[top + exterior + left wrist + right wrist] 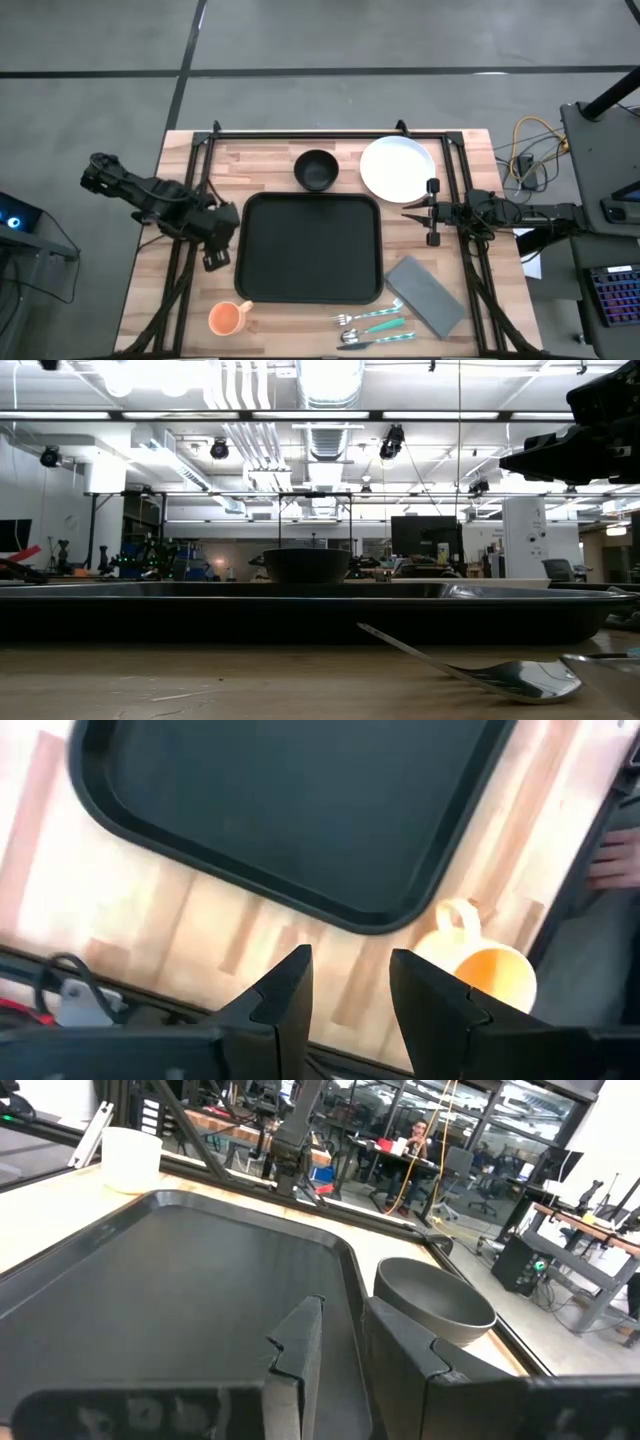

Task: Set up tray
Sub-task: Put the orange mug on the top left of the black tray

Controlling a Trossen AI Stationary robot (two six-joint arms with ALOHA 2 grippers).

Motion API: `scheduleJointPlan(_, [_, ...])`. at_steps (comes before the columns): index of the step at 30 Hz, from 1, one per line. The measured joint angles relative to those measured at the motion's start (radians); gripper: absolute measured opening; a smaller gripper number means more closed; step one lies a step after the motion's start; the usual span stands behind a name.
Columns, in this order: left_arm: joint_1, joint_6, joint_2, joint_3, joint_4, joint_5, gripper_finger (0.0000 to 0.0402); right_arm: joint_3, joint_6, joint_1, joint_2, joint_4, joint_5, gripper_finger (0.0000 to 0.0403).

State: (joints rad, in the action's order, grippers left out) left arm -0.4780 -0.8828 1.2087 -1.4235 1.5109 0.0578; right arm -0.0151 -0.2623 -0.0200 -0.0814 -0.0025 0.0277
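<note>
Fingers of left gripper (214, 243) slightly parted, grasping nothing, left of large black rectangular tray (310, 248), right gripper (431, 212) likewise, centre right.

1. Your left arm reaches in from the table's left side, folded at the elbow, with its wrist high over the wood.
2. Your left gripper (222, 240) sits at the left edge of the work area, its fingers (285, 990) slightly parted and holding nothing.
3. Your right arm stretches in straight from the right side.
4. Your right gripper (428, 212) points left, its fingers (300, 1342) a narrow gap apart, empty.
</note>
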Motion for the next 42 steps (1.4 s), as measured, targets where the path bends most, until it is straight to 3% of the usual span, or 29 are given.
scheduleJointPlan(12, [-0.251,-0.278,0.101,0.024,-0.013,0.084,0.0116,0.0,0.0,0.0,0.0,0.0,0.0,0.0068])
scheduleJointPlan(26, [-0.403,-0.293,0.289,0.023,-0.145,0.087,0.0116,0.0,0.0,0.0,0.0,0.0,0.0,0.0068])
scheduleJointPlan(33, [-0.472,-0.389,0.309,0.051,-0.181,0.098,0.0116,0.0,0.0,0.0,0.0,0.0,0.0,0.0068])
scheduleJointPlan(42, [-0.477,-0.377,0.308,0.166,-0.352,0.093,0.0116,0.0,0.0,0.0,0.0,0.0,0.0,0.0068])
